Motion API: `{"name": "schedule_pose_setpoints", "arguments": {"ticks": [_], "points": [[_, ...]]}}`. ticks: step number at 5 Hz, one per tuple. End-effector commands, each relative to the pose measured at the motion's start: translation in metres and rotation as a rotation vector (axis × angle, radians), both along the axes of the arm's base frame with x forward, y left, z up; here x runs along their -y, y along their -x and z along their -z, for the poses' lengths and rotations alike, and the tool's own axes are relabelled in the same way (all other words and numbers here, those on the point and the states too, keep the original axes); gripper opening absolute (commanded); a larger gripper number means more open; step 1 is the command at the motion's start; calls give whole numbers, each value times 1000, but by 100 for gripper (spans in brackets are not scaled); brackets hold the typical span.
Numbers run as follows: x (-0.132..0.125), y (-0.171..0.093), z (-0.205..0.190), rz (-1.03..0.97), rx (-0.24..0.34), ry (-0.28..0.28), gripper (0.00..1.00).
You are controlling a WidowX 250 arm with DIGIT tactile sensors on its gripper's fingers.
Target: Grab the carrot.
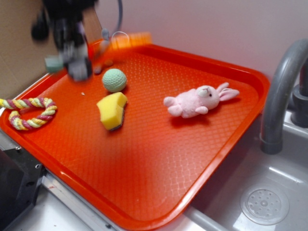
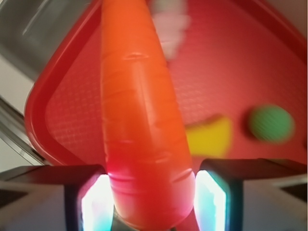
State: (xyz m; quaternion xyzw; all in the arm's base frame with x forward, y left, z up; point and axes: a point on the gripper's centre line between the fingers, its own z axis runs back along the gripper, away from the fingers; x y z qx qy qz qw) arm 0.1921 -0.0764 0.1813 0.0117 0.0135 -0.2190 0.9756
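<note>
- The gripper (image 2: 154, 204) is clamped on the thick end of the carrot (image 2: 139, 120); in the wrist view both pads (image 2: 94, 204) press its sides, with the taper pointing away from the camera.
- The jaws stand about a carrot's width apart, with nothing else between them.
- In the exterior view the arm is blurred at the tray's (image 1: 144, 202) far left corner, and an orange streak beside it is probably the carrot held above the surface.
- Risk, as I judge it: the glossy, tapered plastic could slide out of the pads, since they hold only the one end and the long body hangs free.
- The blur suggests quick motion; a jerk could swing the carrot loose, dropping it near the ball (image 1: 114, 80) or sponge (image 1: 112, 111).
</note>
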Motion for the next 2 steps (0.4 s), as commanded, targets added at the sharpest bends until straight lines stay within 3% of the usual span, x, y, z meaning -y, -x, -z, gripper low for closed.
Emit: {"name": "schedule_pose_setpoints", "arguments": {"ticks": [1,2], "points": [[2,25,-59,-499,123,3,0],[15,16,-50,-752,112,48,0]]}}
